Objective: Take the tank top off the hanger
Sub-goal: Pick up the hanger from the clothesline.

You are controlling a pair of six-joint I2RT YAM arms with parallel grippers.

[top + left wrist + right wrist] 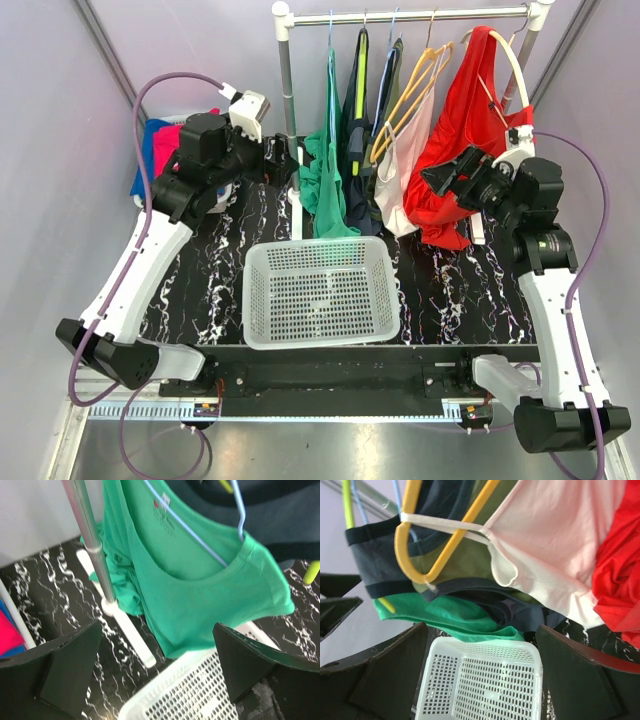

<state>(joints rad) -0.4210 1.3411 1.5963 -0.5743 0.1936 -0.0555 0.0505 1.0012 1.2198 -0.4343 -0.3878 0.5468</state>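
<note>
A pale pink tank top (408, 172) with thin straps hangs on a yellow hanger (412, 92) from the rack rail (410, 15), between dark garments and a red one. In the right wrist view the tank top (555, 540) and its yellow hanger (451, 544) fill the upper part of the frame. My right gripper (447, 180) (482, 675) stands open just right of the tank top's lower edge, holding nothing. My left gripper (285, 160) (157, 665) is open beside the rack's left pole, facing a green top (200, 580), with nothing between its fingers.
A white perforated basket (320, 245) (480, 647) (165, 690) sits on the black marbled table under the rack. The green top (325, 180) on a blue hanger, dark tops and a red garment (465, 130) (620, 580) share the rail. Folded pink and blue clothes (155, 150) lie far left. The rack pole (92, 545) stands near my left gripper.
</note>
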